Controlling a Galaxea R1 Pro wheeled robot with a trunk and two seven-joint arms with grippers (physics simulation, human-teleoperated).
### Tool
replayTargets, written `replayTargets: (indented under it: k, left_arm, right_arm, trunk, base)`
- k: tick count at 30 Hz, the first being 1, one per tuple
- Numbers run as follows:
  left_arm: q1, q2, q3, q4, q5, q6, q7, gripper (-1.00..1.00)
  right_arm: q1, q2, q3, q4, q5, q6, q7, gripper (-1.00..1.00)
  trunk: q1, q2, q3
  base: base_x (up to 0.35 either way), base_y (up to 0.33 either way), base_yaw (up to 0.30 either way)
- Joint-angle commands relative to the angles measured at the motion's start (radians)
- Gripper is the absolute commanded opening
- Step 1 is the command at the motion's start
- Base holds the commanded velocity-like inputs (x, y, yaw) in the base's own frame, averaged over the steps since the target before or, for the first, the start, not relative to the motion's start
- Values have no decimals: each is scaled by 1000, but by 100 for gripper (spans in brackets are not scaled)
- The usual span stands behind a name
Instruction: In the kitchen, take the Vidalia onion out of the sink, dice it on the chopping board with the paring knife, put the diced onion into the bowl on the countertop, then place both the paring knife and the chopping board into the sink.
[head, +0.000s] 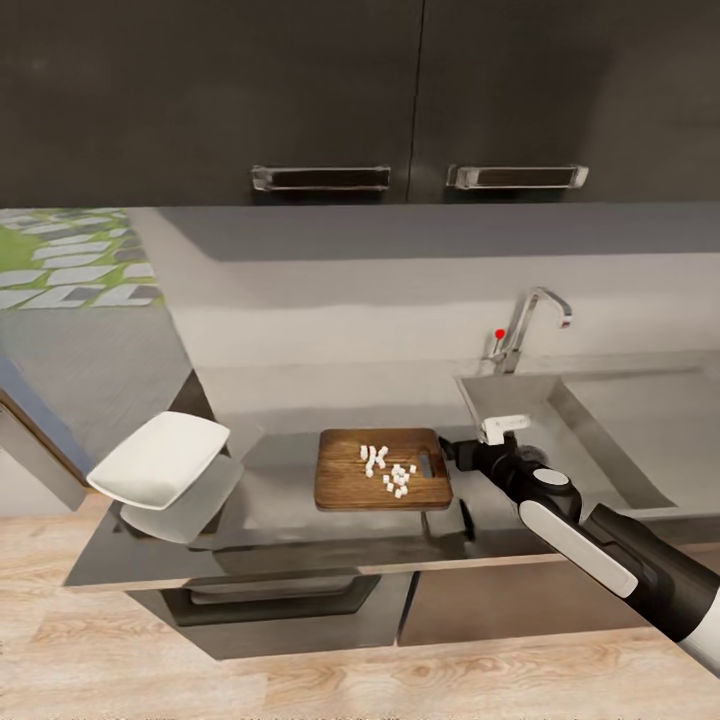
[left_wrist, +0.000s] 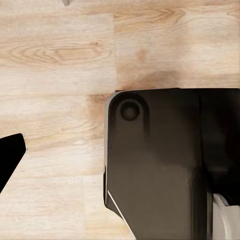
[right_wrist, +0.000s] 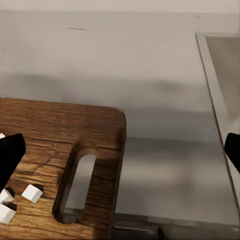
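Pale onion cubes (head: 388, 470) on grained wooden board (head: 345, 485) — right gripper (head: 462, 452) at its three o'clock, fingers spread, empty.

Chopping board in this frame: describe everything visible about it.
The chopping board is a rectangular brown wooden slab with visible grain and a slot handle at the short edge nearest the sink. It lies flat on the grey countertop, carrying small pale diced onion bits. The right gripper hovers beside its handle end.
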Motion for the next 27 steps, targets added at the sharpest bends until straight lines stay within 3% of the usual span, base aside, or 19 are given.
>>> replayTargets:
  k: [1,19,27]
  left_arm:
    - [0,1,-9,-2,2,-1,10,100]
    - [0,0,-9,-1,2,-1,10,100]
    - [0,0,-9,-1,2,-1,10,100]
  right_arm:
    - [-2,0,3,-2,-6,2,-8,100]
    - [-2,-1,2,-2,-4,1,-12,100]
    - [-2,0,2,-1,-3,1,-56,100]
  trunk:
    - [1,-2,-3]
    - [1,-2,-30]
    - [1,-2,-42]
  base:
    - [4,142,0]
    - [0,9,0]
    - [0,0,0]
